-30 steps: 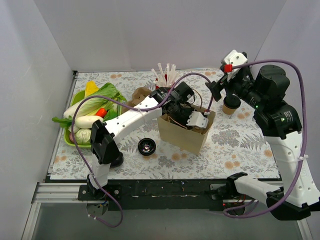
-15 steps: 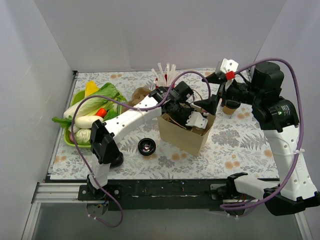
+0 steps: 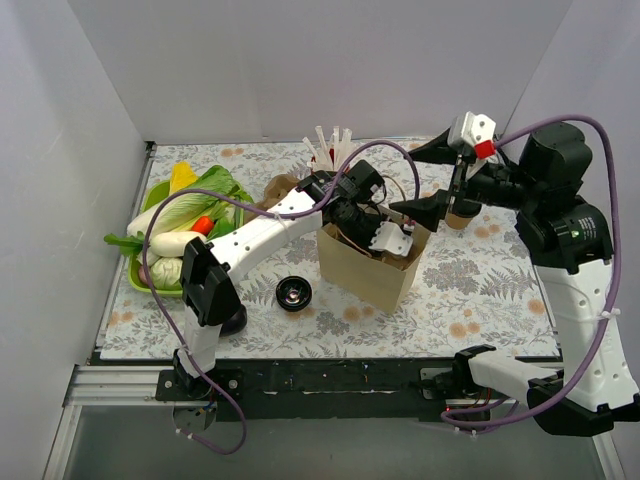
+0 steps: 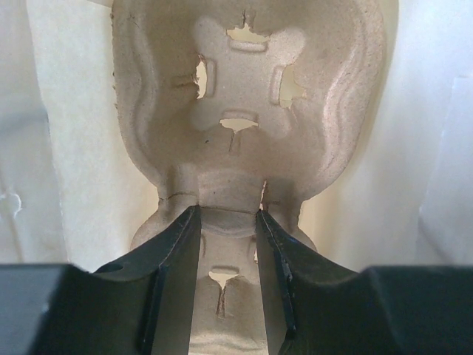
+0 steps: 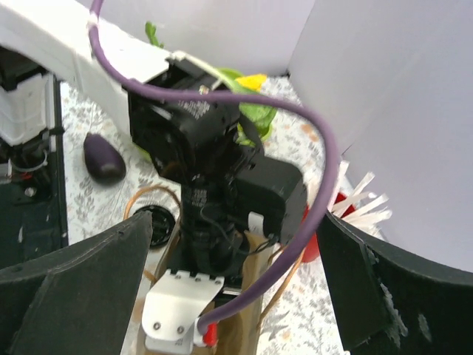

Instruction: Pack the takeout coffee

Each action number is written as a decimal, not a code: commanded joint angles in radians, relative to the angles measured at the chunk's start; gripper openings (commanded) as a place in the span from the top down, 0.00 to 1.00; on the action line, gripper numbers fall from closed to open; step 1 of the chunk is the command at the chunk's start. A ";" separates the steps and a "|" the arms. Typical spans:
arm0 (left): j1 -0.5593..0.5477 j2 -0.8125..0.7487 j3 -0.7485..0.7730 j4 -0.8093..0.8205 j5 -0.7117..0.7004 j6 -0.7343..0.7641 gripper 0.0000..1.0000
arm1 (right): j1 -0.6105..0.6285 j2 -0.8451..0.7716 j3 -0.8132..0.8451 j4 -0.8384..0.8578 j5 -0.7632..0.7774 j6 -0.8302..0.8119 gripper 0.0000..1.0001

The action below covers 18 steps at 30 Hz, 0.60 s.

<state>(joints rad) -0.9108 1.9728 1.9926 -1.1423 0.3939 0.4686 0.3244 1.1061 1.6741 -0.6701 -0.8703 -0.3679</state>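
Note:
The takeout coffee (image 3: 461,213), a small kraft cup, stands right of the brown paper bag (image 3: 365,270), partly hidden behind my right arm. My left gripper (image 3: 362,228) reaches down into the bag. In the left wrist view it (image 4: 228,211) is shut on the middle ridge of the beige pulp cup carrier (image 4: 247,81), which lies in the bag. My right gripper (image 3: 422,180) hangs wide open and empty above the bag's right edge, left of the cup. In the right wrist view it (image 5: 236,222) looks down on the left arm; the cup is out of that view.
A red cup of white straws (image 3: 330,152) stands behind the bag and also shows in the right wrist view (image 5: 325,240). A black lid (image 3: 293,293) lies left of the bag. A green tray of vegetables (image 3: 150,205) sits far left. White walls enclose the table.
My right gripper has swung left from beside the kraft cup toward the bag. The left arm has stayed in the bag.

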 commanded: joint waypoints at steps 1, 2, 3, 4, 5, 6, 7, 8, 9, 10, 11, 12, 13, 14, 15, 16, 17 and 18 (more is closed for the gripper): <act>0.007 0.003 0.003 -0.005 0.010 0.053 1.00 | -0.001 -0.005 0.096 0.211 0.023 0.115 0.02; 0.007 0.004 0.003 -0.010 0.011 0.062 1.00 | -0.001 0.001 0.107 0.230 0.042 0.136 0.02; 0.007 0.006 0.006 -0.017 0.014 0.068 1.00 | -0.002 0.006 0.122 0.245 0.086 0.144 0.02; 0.007 0.008 0.009 -0.030 0.017 0.071 1.00 | -0.002 0.009 0.130 0.262 0.109 0.149 0.02; 0.007 0.011 0.015 -0.039 0.034 0.074 1.00 | -0.002 0.017 0.134 0.261 0.135 0.136 0.02; 0.007 0.011 0.018 -0.048 0.040 0.074 1.00 | -0.004 0.017 0.133 0.260 0.187 0.129 0.02; 0.007 0.009 0.029 -0.071 0.052 0.080 1.00 | -0.004 0.015 0.110 0.262 0.210 0.112 0.02; 0.007 0.005 0.032 -0.079 0.063 0.091 1.00 | -0.004 0.005 0.095 0.262 0.229 0.095 0.02; 0.009 0.000 0.037 -0.082 0.089 0.099 1.00 | -0.005 0.000 0.078 0.259 0.243 0.063 0.02; 0.012 -0.005 0.040 -0.088 0.106 0.110 1.00 | -0.005 -0.005 0.052 0.254 0.249 0.055 0.02; 0.016 -0.023 0.032 -0.077 0.117 0.108 1.00 | -0.004 -0.015 0.035 0.250 0.260 0.049 0.02; 0.016 -0.032 0.020 -0.062 0.129 0.105 1.00 | -0.004 -0.020 0.021 0.245 0.286 0.044 0.02; 0.016 -0.043 0.008 -0.050 0.134 0.111 1.00 | -0.004 -0.025 0.007 0.233 0.297 0.037 0.02; 0.016 -0.058 -0.021 -0.048 0.135 0.128 1.00 | -0.007 -0.032 -0.019 0.207 0.313 0.029 0.02; 0.016 -0.064 -0.035 -0.042 0.134 0.139 1.00 | -0.008 -0.035 -0.033 0.201 0.368 0.032 0.02; 0.018 -0.068 -0.047 -0.030 0.131 0.146 1.00 | -0.013 -0.040 -0.048 0.199 0.396 0.062 0.02; 0.016 -0.071 -0.063 -0.024 0.129 0.153 1.00 | -0.030 -0.043 -0.063 0.198 0.415 0.082 0.02; 0.018 -0.077 -0.083 -0.014 0.128 0.159 1.00 | -0.041 -0.045 -0.069 0.207 0.422 0.104 0.02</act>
<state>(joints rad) -0.8986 1.9701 1.9617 -1.1839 0.4812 0.5777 0.3172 1.0817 1.6390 -0.4686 -0.5705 -0.3126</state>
